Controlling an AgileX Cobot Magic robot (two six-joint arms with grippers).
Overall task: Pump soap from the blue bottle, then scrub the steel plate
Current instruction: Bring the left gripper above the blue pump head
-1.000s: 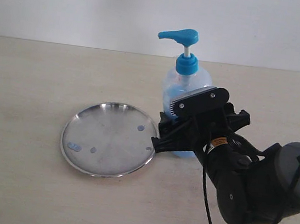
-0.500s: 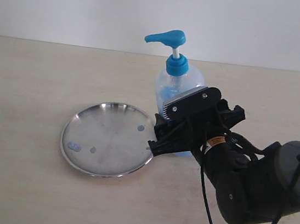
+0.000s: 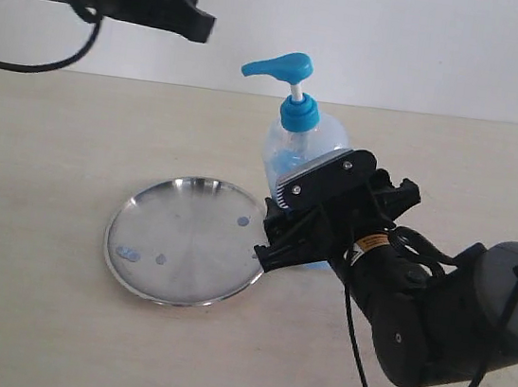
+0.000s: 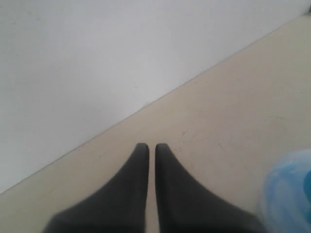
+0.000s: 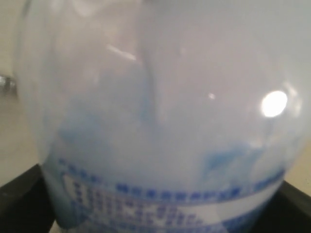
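Observation:
The blue bottle point(image 3: 296, 146) leans slightly left, its blue pump head point(image 3: 278, 65) pointing out over the steel plate point(image 3: 186, 241). My right gripper point(image 3: 300, 208) is shut on the bottle's lower body, at the plate's right rim. In the right wrist view the bottle point(image 5: 155, 107) fills the picture, with black fingers point(image 5: 19, 199) at its sides. Small blue soap drops point(image 3: 127, 253) dot the plate. My left gripper point(image 3: 200, 25) hangs high at the top left, fingers point(image 4: 138, 165) nearly together and holding nothing; the blurred blue bottle point(image 4: 286, 194) shows beside it.
The beige table point(image 3: 44, 156) runs back to a white wall point(image 3: 431, 44). The bulky right arm point(image 3: 442, 323) takes up the lower right. A black cable point(image 3: 363, 379) loops below it.
The right gripper has carried the bottle a little left, toward the plate, and it now leans left. The left arm has come into the exterior view at the top left.

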